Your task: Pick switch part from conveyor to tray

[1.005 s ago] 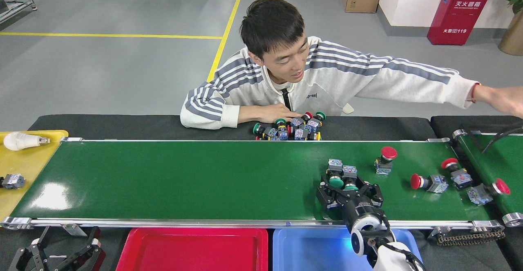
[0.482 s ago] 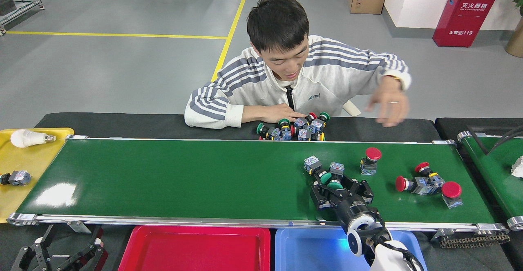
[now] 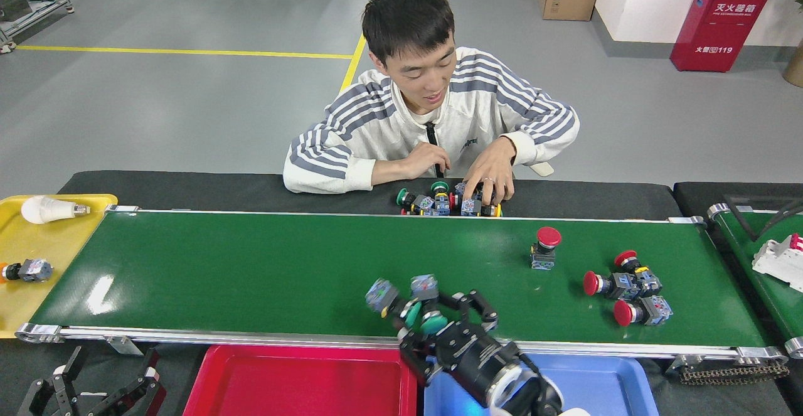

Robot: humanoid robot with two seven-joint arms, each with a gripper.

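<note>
In the last second the right end effector (image 3: 433, 319) has swung from the right-centre of the conveyor (image 3: 251, 272) down and left to the belt's near edge, at lower centre of the frame, and it has brought two green-capped switch parts (image 3: 421, 315) with it. They look motion-blurred, so the carry seems to be under way rather than finished. That puts the pick itself behind it, by my reading; what remains is the drop into a tray, and the red tray (image 3: 301, 381) and blue tray (image 3: 602, 384) sit just below the near rail.

Its fingers are partly closed around the green caps, grasping the pair, with the grey-blue bodies sticking out toward upper left. Whether both are truly clamped or one is only wedged, I cannot tell.

The left end effector (image 3: 94, 391) lies idle at lower left, fingers spread apart.

The person's hand (image 3: 492, 174) is back on the pile of parts on the tabletop (image 3: 188, 190).
</note>
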